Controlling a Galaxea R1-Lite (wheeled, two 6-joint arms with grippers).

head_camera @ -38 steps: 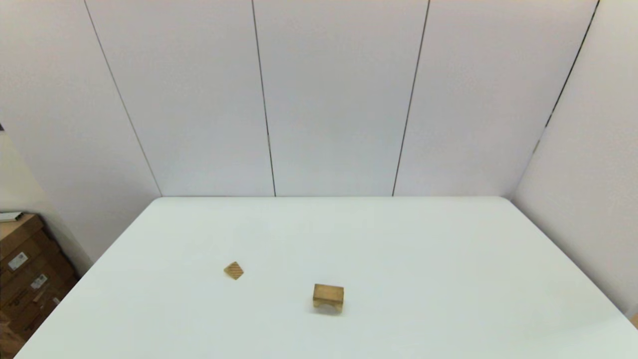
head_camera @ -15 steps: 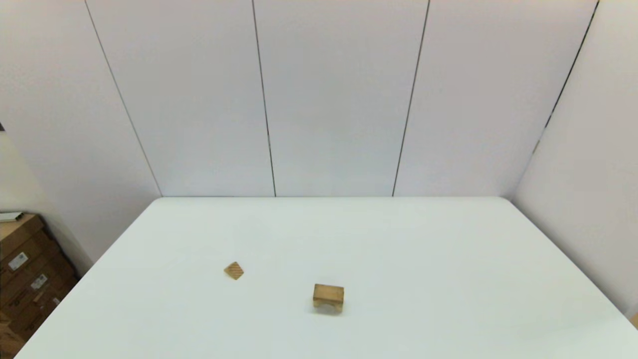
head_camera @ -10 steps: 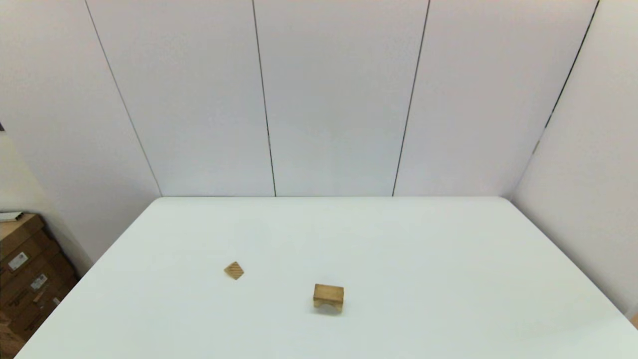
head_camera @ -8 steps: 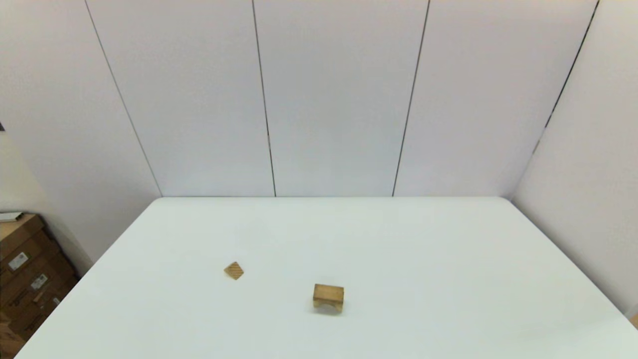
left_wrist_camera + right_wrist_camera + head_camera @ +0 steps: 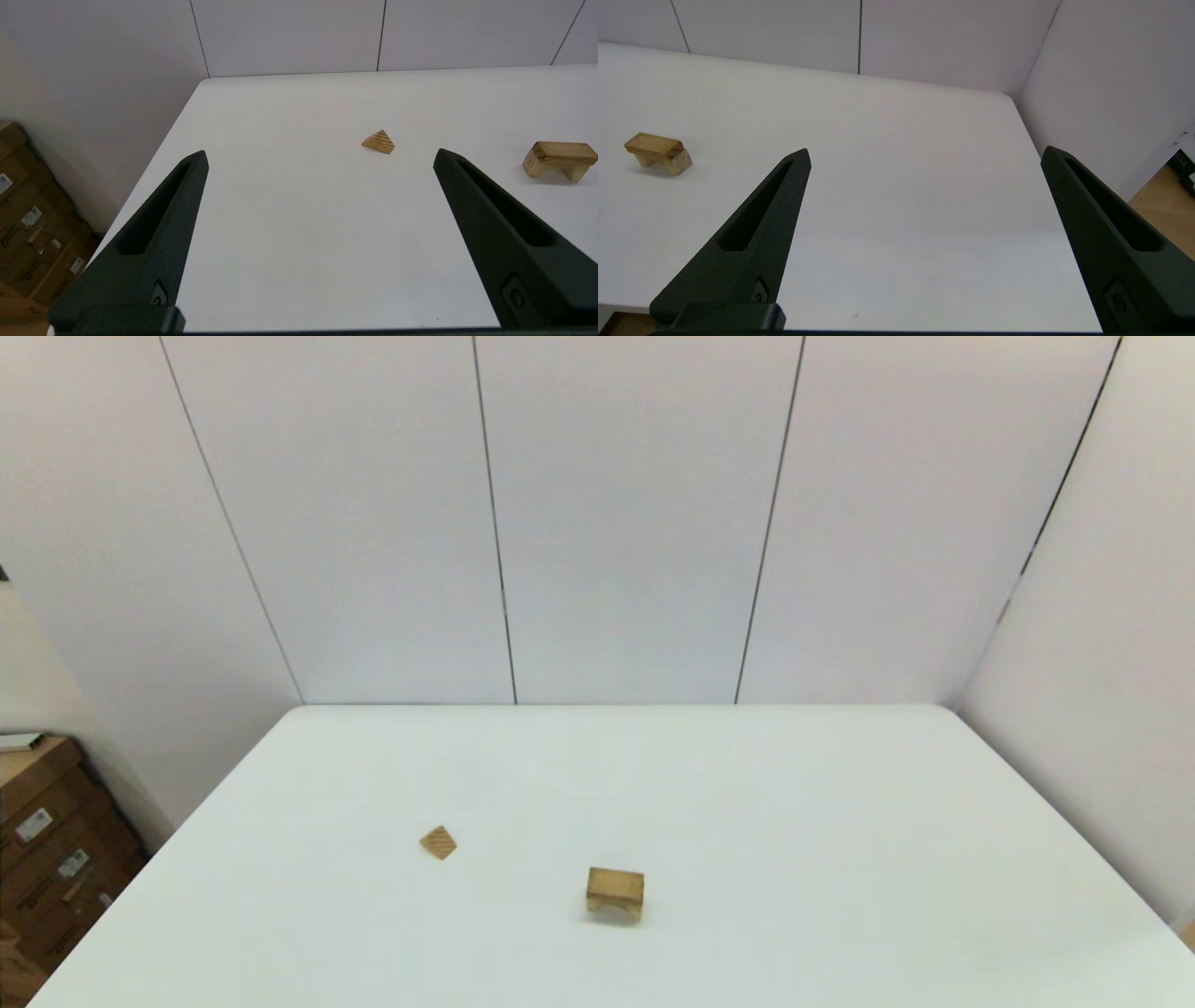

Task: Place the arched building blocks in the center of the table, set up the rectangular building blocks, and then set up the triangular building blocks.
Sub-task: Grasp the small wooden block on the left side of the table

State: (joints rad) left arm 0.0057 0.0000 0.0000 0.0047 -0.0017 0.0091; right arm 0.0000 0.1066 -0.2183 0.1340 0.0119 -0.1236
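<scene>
The arched building block stands near the middle of the white table, cut-out down. Its top looks like a slightly darker flat slab; I cannot tell whether that is the rectangular building block lying on it. The triangular building block, striped with dark grain, lies to its left and a little farther back. My left gripper hangs open over the table's near left part, short of the wedge. My right gripper is open over the near right part, holding nothing. Neither arm shows in the head view.
Stacked cardboard boxes stand on the floor past the table's left edge. White wall panels close the back and right sides. A strip of wooden floor shows beyond the table's right edge.
</scene>
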